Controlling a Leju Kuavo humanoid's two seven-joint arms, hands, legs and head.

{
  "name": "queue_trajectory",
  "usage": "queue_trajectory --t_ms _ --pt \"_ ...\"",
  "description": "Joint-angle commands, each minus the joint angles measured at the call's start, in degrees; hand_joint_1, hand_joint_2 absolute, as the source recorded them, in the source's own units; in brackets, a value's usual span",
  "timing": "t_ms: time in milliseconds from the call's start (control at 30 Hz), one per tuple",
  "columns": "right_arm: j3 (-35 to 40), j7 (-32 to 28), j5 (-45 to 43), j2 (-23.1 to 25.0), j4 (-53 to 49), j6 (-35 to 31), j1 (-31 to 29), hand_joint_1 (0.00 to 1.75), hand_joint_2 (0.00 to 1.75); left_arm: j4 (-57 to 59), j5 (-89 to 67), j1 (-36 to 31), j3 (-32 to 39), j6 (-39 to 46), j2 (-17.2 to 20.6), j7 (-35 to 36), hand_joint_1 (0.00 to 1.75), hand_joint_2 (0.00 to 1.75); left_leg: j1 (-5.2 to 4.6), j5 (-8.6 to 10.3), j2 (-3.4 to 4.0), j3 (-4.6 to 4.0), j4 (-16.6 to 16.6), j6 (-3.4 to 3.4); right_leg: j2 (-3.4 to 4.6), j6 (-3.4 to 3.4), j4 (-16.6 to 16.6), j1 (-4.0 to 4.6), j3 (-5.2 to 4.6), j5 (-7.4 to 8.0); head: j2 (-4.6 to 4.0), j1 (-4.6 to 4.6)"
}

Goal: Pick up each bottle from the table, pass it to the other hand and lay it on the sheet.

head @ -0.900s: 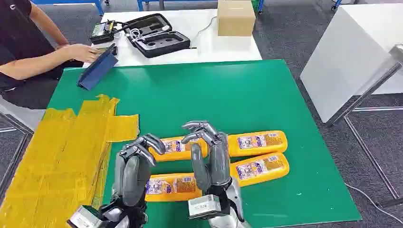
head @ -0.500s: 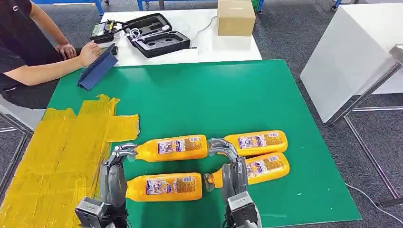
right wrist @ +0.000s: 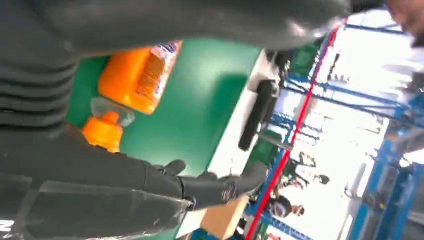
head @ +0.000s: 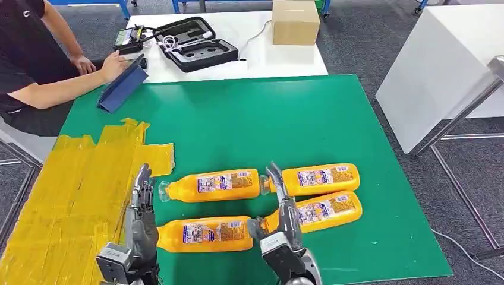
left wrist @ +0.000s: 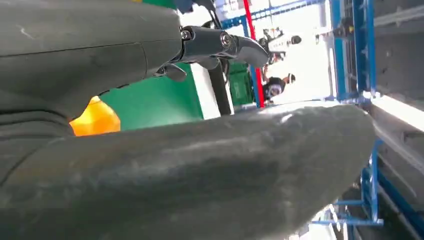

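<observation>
Both robot hands, left (head: 141, 209) and right (head: 284, 221), hang spread and empty; reaching between the crowded bottles (head: 208, 184) could knock neighbours rolling.

Floor: grey carpet (head: 368, 41) surrounds my work table, a thin cable (head: 469, 249) trailing across it at lower right.
Beyond my table: a white table (head: 285, 56) carries an open black foam-lined case (head: 196, 43) and a cardboard box (head: 295, 21).
To my left: a seated person (head: 30, 65) in a dark top reaches toward a blue tablet cover (head: 122, 86).
To my right: a white cabinet (head: 440, 65) stands beside a slanted metal frame (head: 457, 119).
Far edge: blue frame legs (head: 125, 7).
</observation>
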Motion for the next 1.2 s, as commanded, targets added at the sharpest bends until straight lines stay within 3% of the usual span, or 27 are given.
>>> queue_trajectory --t_ms 33,200,467,600,967,1200 --pt "9.7 8.7 9.6 -3.0 11.2 0.5 -5.1 0.00 1.75 3.4 -0.1 -1.3 3.2 -2.2 -0.7 -1.4 0.00 0.00 0.10 -0.10 0.31 0.31 -0.1 -0.06 0.17 -0.05 -0.2 0.12 0.32 0.01 0.00 -0.02" --pt "17.6 13.7 12.4 -1.9 21.4 2.5 -9.6 0.00 1.75 5.0 -0.5 -2.0 3.4 -3.6 -0.8 -1.4 0.00 0.00 0.06 -0.03 0.26 0.20 -0.1 -0.06 0.17 -0.05 -0.1 0.07 0.19 0.04 0.00 -0.02" --pt "25.7 21.3 18.0 -2.2 28.9 6.0 -14.0 0.00 1.75 5.7 -0.2 -2.3 3.8 -4.8 -0.8 -1.6 0.00 0.00 0.10 -0.09 0.29 0.28 -0.1 -0.09 0.17 -0.09 -0.1 0.12 0.29 -0.03 0.00 0.00" --pt "25.2 18.5 17.9 -3.8 34.5 8.3 -17.0 0.00 1.75 5.6 -0.2 -2.5 3.5 -4.9 -0.7 -1.6 0.00 0.00 0.16 -0.08 0.30 0.39 -0.1 -0.09 0.12 -0.09 -0.3 0.18 0.41 -0.01 0.00 -0.04" --pt "26.0 18.8 18.8 -3.8 34.5 9.1 -17.2 0.00 1.75 5.7 0.0 -2.5 3.6 -5.1 -0.6 -1.5 0.00 0.00 0.07 -0.02 0.14 0.27 -0.1 -0.05 0.07 -0.05 -0.1 0.08 0.28 -0.01 0.00 0.00" --pt "29.7 29.4 29.0 -2.5 47.5 14.0 -21.6 0.00 1.75 6.3 0.3 -2.6 5.2 -5.9 -1.0 -1.2 0.00 0.00 0.05 0.00 0.21 0.45 -0.1 -0.05 0.12 -0.04 -0.1 0.05 0.39 0.02 0.00 0.00"
